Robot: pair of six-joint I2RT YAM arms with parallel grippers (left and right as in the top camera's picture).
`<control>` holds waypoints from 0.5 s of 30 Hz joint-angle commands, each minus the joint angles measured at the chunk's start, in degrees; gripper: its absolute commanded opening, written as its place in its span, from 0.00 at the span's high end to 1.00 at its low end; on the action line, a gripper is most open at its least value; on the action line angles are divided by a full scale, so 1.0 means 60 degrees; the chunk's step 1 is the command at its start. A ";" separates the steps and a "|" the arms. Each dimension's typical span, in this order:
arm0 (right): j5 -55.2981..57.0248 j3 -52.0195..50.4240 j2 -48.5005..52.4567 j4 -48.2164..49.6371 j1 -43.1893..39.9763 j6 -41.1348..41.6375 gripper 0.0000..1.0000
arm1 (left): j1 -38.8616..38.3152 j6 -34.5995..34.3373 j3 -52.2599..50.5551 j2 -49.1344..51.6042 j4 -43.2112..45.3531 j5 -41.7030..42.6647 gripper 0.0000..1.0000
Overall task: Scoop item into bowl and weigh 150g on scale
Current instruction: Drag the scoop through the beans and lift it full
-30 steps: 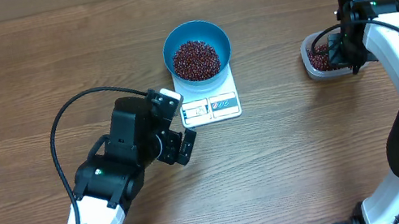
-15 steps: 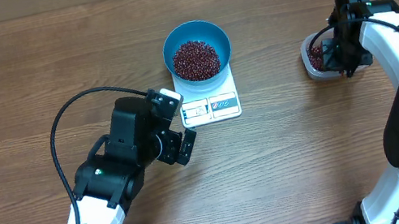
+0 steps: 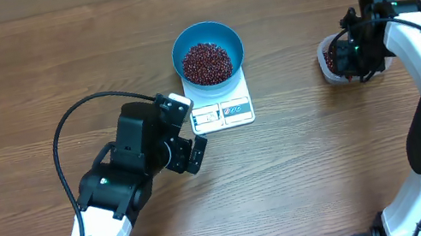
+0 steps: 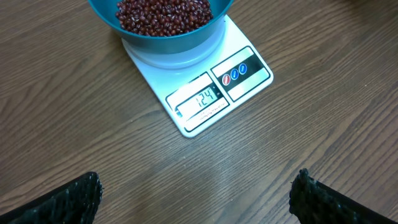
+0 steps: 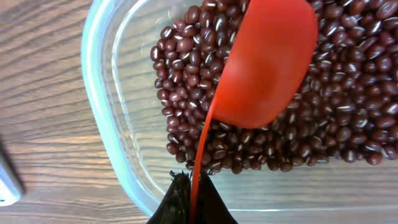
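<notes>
loose beans [image 5: 186,81] roll and spill, so carry the red scoop [image 5: 261,62] level by its handle, clamped in the right gripper [image 5: 189,202]; left gripper [image 4: 196,199] stands wide, empty

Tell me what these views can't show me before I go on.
Overhead: scale display too small to read.
Overhead: tub partly hidden by the right arm.
Right wrist: scoop shows its back, so its contents are hidden.
Left wrist: bowl far rim cut off by the top edge.
</notes>
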 commanded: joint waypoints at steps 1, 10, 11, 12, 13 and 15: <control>-0.1861 -0.0033 0.0211 -0.0273 -0.0229 -0.0484 0.96 | 0.0033 -0.0062 -0.0044 0.0051 0.0004 -0.0066 0.00; -0.4561 -0.0044 0.0215 -0.0550 -0.1727 -0.1086 0.96 | 0.0036 -0.0062 -0.0044 0.0051 0.0004 -0.0069 0.01; -0.4768 -0.0044 0.0215 -0.0608 -0.1858 -0.1158 0.96 | 0.0036 -0.0062 -0.0044 0.0051 0.0007 -0.0066 0.01; -0.4863 -0.0044 0.0215 -0.0659 -0.1971 -0.1162 0.96 | 0.0036 -0.0062 -0.0044 0.0051 0.0004 -0.0066 0.01; -0.4878 -0.0044 0.0215 -0.0707 -0.2033 -0.1162 0.96 | 0.0036 -0.0062 -0.0044 0.0051 0.0007 -0.0069 0.00; -0.4874 -0.0044 0.0215 -0.0838 -0.2157 -0.1162 0.96 | 0.0036 -0.0062 -0.0044 0.0051 0.0007 -0.0069 0.00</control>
